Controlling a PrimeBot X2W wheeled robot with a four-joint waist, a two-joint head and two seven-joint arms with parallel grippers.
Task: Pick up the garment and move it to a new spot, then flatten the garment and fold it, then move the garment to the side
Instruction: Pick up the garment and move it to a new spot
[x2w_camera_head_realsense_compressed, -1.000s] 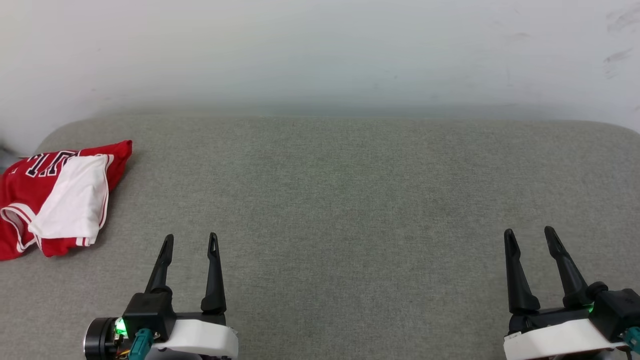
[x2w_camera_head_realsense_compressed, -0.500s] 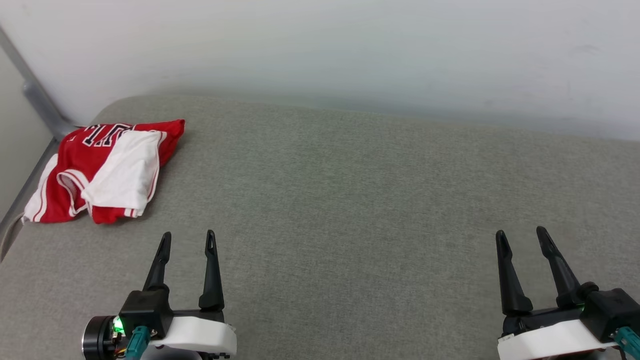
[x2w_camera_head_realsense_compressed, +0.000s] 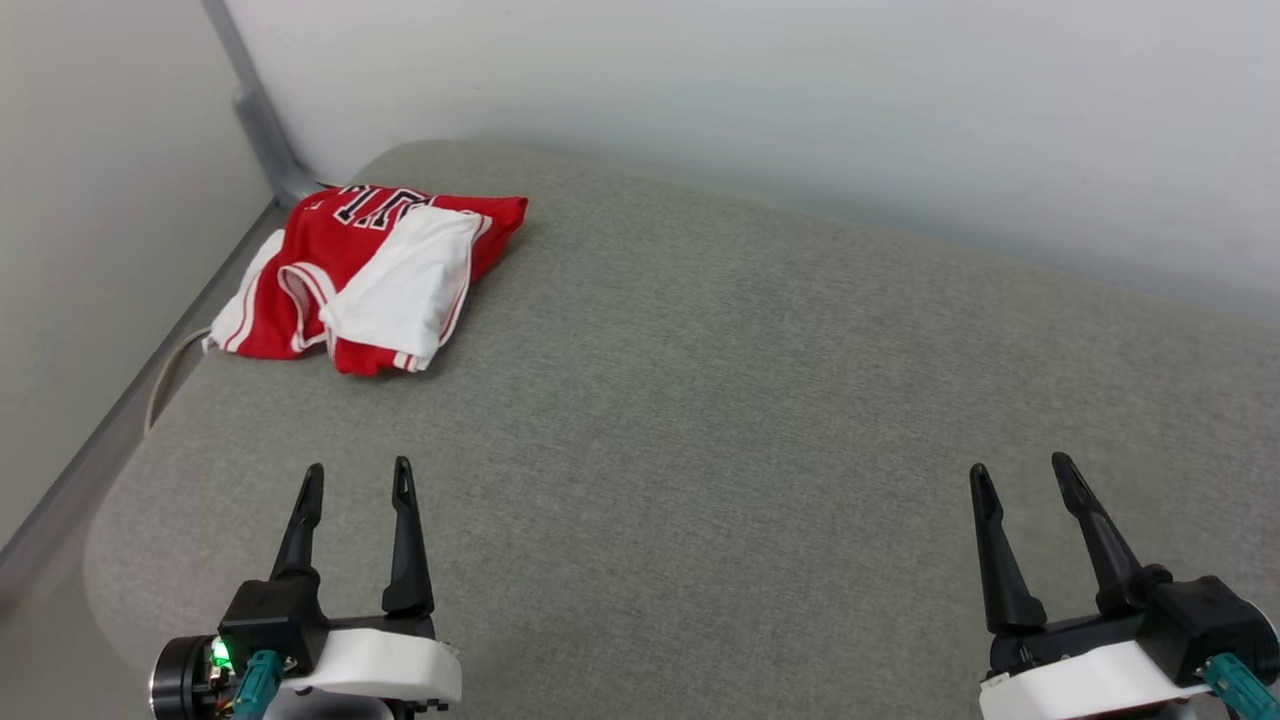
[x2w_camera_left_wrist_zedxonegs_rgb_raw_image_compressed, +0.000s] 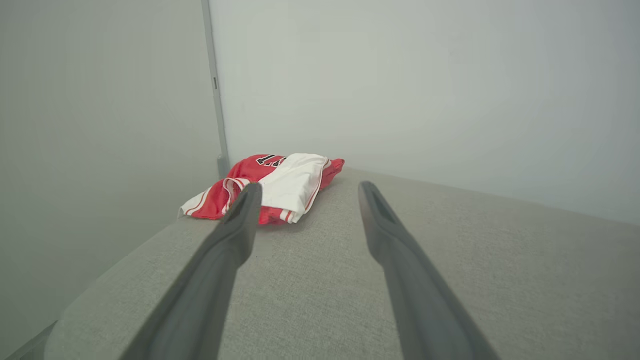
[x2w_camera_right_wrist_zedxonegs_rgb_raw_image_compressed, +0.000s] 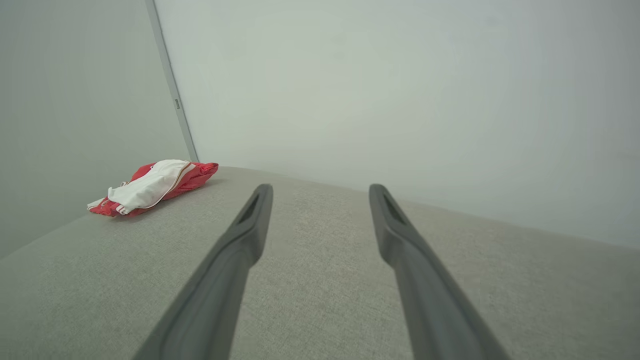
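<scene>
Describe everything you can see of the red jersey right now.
The red jersey T-shirt with white sleeves lies loosely bundled at the far left corner of the grey fabric surface. A white sleeve with red-striped trim lies on top; part of black, white-outlined lettering shows at the far side. Only the surface touches it.

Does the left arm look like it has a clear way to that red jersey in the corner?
Probably yes. The left gripper is open, and nothing stands on the grey cushion between it and the garment. The garment sits apart, near the far left corner, so the arm would need to stretch forward.
</scene>
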